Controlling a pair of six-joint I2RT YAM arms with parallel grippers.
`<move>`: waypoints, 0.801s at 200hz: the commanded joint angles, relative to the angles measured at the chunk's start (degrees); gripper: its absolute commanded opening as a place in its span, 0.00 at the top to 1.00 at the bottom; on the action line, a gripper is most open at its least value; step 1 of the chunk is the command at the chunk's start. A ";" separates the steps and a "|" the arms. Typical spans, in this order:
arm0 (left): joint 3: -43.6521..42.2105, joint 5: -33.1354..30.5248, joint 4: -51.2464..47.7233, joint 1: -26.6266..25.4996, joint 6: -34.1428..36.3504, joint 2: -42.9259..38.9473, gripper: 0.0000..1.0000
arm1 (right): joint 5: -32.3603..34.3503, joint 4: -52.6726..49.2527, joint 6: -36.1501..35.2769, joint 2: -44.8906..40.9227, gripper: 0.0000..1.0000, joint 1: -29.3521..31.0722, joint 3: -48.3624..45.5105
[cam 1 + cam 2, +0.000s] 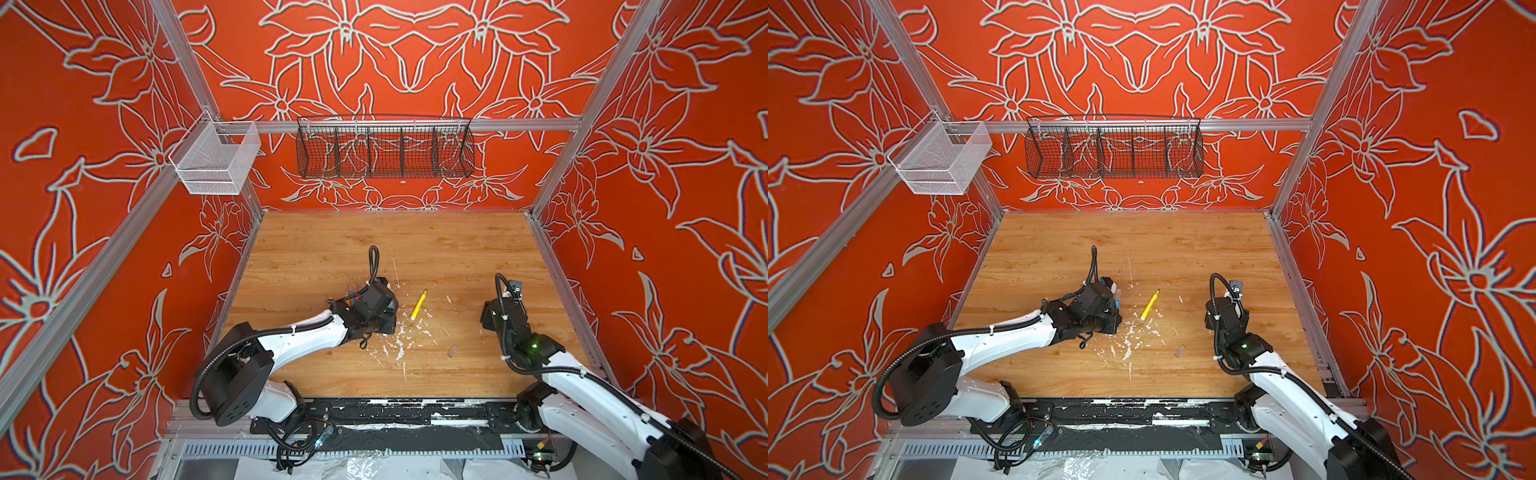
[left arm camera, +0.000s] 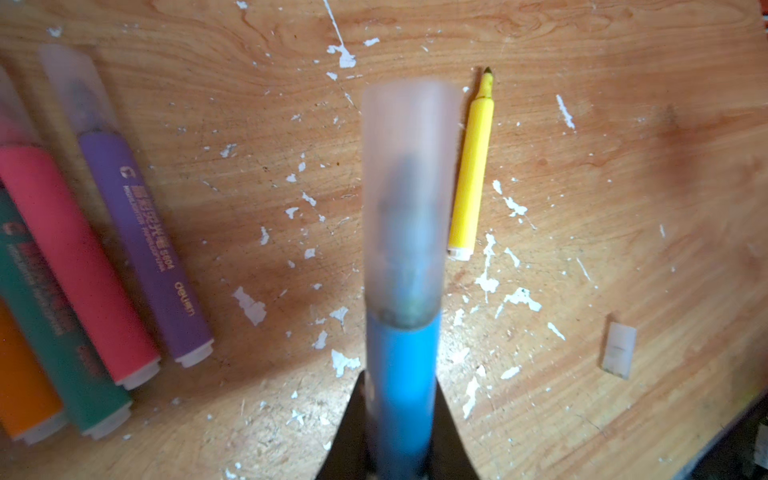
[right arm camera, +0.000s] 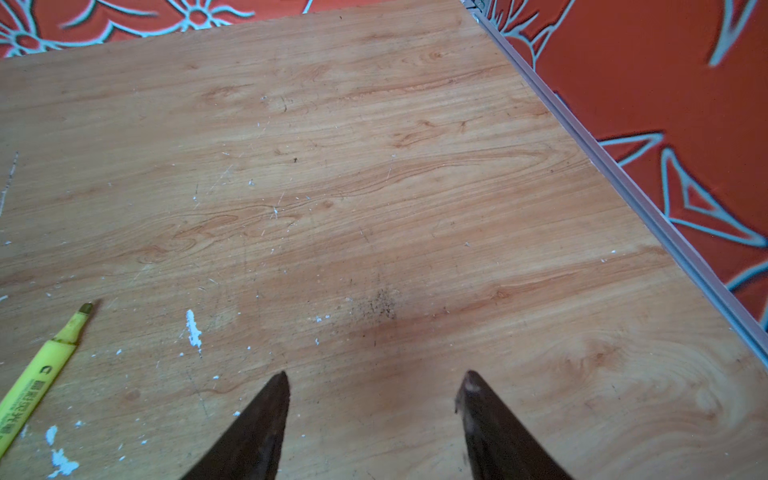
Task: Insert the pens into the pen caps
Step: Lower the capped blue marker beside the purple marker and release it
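My left gripper (image 2: 400,376) is shut on a blue pen (image 2: 401,395), which wears a cloudy clear pen cap (image 2: 409,187) on its tip. Beside it on the wood lie capped purple (image 2: 145,245) and pink (image 2: 75,266) pens, then green (image 2: 54,332) and orange (image 2: 20,374) ones, their tips cut off from view. An uncapped yellow pen (image 1: 419,304) (image 1: 1150,304) (image 2: 471,174) lies mid-table. A loose pen cap (image 1: 452,351) (image 1: 1180,351) (image 2: 619,351) lies nearer the front. My right gripper (image 3: 377,374) hangs open and empty over bare wood, right of the yellow pen (image 3: 37,382).
White paint flecks (image 1: 401,345) spatter the table's middle. A black wire basket (image 1: 384,151) hangs on the back rail and a white mesh basket (image 1: 216,160) on the left rail. An aluminium rail (image 3: 623,183) edges the table close to my right gripper.
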 commanded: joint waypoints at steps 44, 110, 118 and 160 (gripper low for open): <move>3.31 -10.10 -2.94 -0.35 -2.76 7.20 1.00 | -1.40 1.21 -0.59 0.72 0.34 -0.29 1.70; 6.90 -18.43 -5.49 -0.35 -3.24 13.45 1.00 | -2.09 1.41 -0.93 1.18 0.35 -0.31 1.79; 7.43 -20.08 -5.98 -0.22 -3.22 13.96 1.00 | -2.20 1.42 -0.94 1.33 0.35 -0.29 1.85; 13.49 -26.88 -10.63 1.02 -5.11 21.18 1.00 | -2.42 1.43 -1.02 1.39 0.35 -0.29 1.88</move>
